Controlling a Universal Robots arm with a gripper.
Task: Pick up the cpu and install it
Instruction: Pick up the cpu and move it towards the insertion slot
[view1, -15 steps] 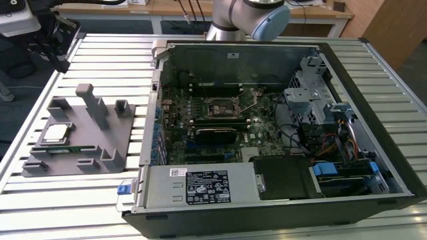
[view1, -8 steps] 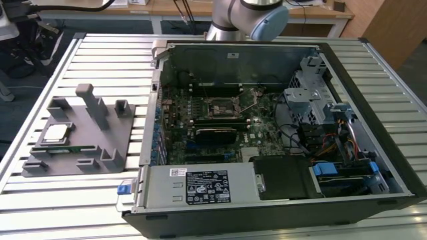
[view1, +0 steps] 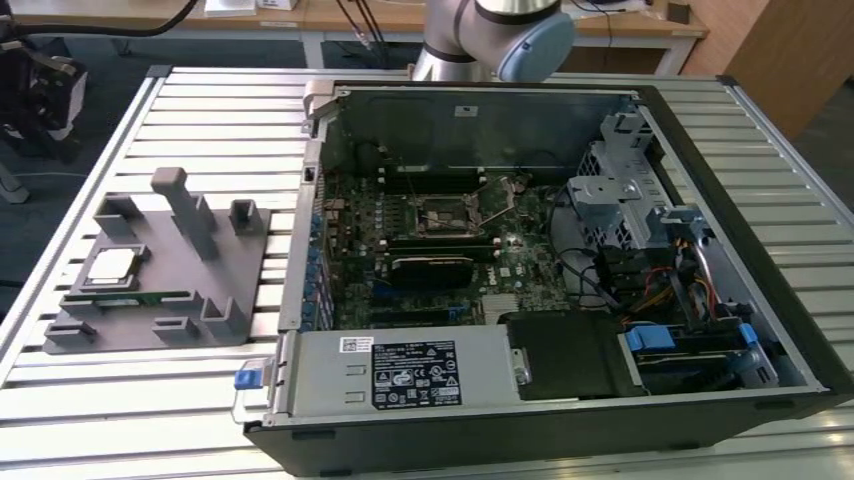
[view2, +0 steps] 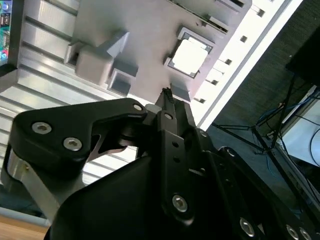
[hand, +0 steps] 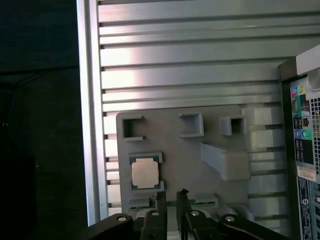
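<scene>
The cpu (view1: 110, 265) is a small square chip with a shiny silver top. It lies flat in a recess of the grey fixture plate (view1: 160, 330) on the slatted table, at the exterior view's left of the open computer case (view1: 747, 250). Both wrist views look down on the cpu (hand: 145, 174) (view2: 189, 55) from well above. My gripper (hand: 171, 195) (view2: 167, 97) hangs high over the fixture's edge, off to one side of the chip. Its black fingers (hand: 161, 197) stand almost together with nothing between them. The motherboard socket (view1: 447, 212) sits in the middle of the case.
Grey upright blocks (view1: 180, 200) rise from the fixture plate. A long green memory stick (view1: 127, 297) lies beside the cpu. The arm's base (view1: 487, 35) stands behind the case. Drive cages and cables (view1: 641, 230) crowd the case at the exterior view's right.
</scene>
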